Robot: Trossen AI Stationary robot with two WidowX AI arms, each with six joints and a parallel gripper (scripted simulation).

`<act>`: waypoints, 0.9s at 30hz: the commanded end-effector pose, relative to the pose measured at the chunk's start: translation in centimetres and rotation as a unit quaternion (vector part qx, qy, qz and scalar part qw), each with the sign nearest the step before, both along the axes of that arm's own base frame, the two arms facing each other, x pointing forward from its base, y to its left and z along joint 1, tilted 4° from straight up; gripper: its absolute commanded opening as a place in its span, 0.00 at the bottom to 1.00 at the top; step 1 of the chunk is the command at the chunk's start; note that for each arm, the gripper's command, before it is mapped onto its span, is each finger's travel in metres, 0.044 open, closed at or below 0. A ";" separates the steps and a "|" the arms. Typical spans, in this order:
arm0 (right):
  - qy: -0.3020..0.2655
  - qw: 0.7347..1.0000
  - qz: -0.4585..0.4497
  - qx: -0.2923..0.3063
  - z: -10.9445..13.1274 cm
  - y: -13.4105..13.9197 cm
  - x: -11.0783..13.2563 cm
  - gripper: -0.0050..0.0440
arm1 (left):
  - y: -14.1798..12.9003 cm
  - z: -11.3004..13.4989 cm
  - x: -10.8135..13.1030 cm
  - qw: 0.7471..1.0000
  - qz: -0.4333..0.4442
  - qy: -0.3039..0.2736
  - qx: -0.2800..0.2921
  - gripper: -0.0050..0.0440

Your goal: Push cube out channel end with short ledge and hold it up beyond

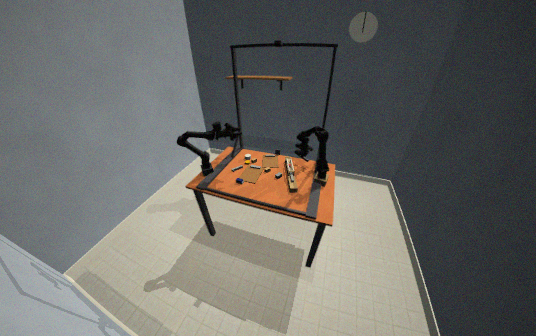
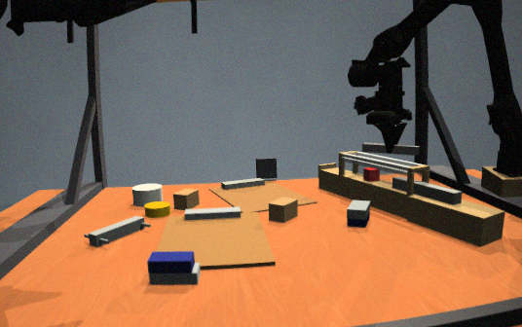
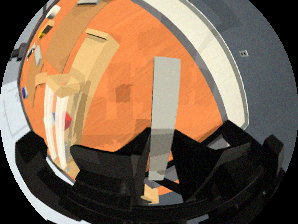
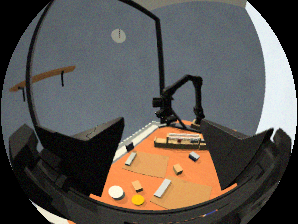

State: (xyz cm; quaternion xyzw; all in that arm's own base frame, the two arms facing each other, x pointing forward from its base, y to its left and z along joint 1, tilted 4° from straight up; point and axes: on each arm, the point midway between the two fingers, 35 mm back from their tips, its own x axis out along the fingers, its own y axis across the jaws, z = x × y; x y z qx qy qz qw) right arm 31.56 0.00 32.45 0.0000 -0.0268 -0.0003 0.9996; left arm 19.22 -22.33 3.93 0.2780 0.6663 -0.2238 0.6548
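Note:
The tan channel (image 2: 409, 199) lies on the right of the orange table, with a roof of thin grey rails (image 2: 382, 161) on posts. The red cube (image 2: 371, 173) sits inside under the roof; it also shows in the left wrist view (image 3: 68, 120). A grey block (image 2: 426, 190) lies on the channel base past the roof. My left gripper (image 2: 390, 138) hangs above the channel's far end and is shut on a long grey bar (image 3: 162, 116). My right gripper (image 1: 235, 132) is open and empty, high beyond the table's opposite side.
Loose items lie across the table: a grey cylinder (image 2: 147, 194), a yellow disc (image 2: 157, 208), two brown cubes (image 2: 282, 208), grey bars (image 2: 212, 212), blue-and-grey blocks (image 2: 172, 267), cardboard sheets (image 2: 216, 240), a black cube (image 2: 266, 168). A frame post (image 2: 95, 114) stands at the left.

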 end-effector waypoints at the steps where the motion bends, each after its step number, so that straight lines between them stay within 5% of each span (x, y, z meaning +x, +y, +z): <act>1: -0.008 1.000 -0.001 0.003 0.6 0.0 -0.2 0.92 | -0.6 1.4 0.3 1.000 0.003 -0.011 -0.018 0.10; 9: -0.008 1.000 -0.001 0.003 0.6 0.0 -0.2 0.92 | 0.8 3.5 3.0 0.998 -0.011 -0.038 -0.043 0.10; 18: -0.008 1.000 -0.001 0.003 0.6 0.0 -0.2 0.92 | 7.0 9.9 9.1 0.986 -0.063 -0.130 -0.083 0.10; 27: -0.008 1.000 -0.001 0.003 0.6 0.0 -0.2 0.92 | 13.0 14.8 11.6 0.970 -0.096 -0.212 -0.068 0.10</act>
